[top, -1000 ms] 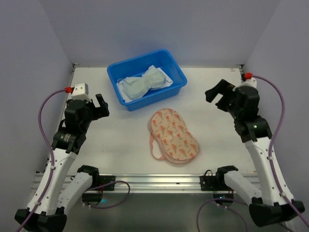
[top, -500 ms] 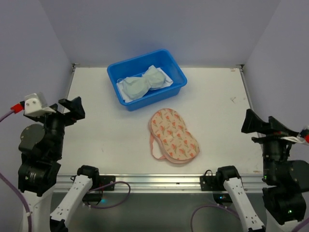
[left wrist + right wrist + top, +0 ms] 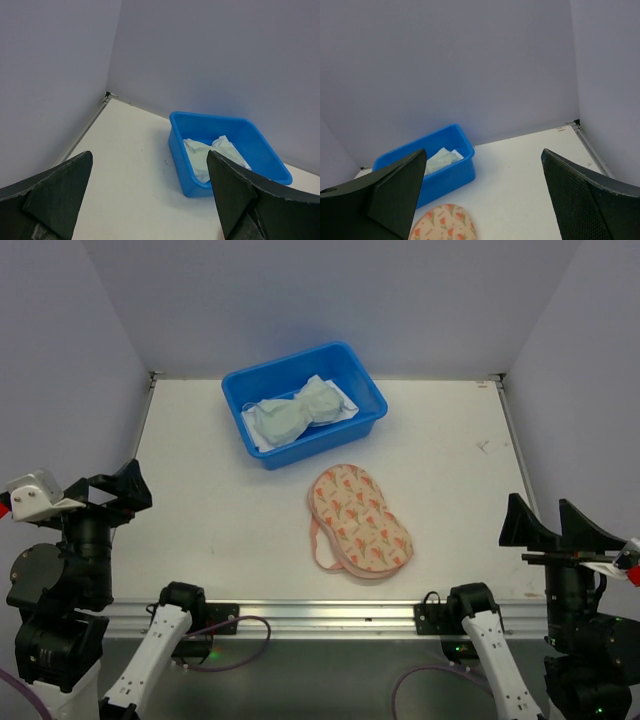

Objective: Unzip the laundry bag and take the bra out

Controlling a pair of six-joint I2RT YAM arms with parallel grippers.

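Note:
The laundry bag, a cream peanut-shaped pouch with orange floral print and pink edging, lies flat on the white table, near the middle. Its far end shows in the right wrist view. The pale mint bra lies inside the blue bin; it also shows in the left wrist view and the right wrist view. My left gripper is open and empty at the near left, far from both. My right gripper is open and empty at the near right. Both show wide-open jaws in their wrist views.
The blue bin stands at the back of the table, just behind the pouch, and also shows in the right wrist view. Lilac walls enclose the table on the left, back and right. A metal rail runs along the near edge.
Both arms have drawn back from beside the table's middle to the near corners, grippers staying open. The pouch, bin and bra have not moved.

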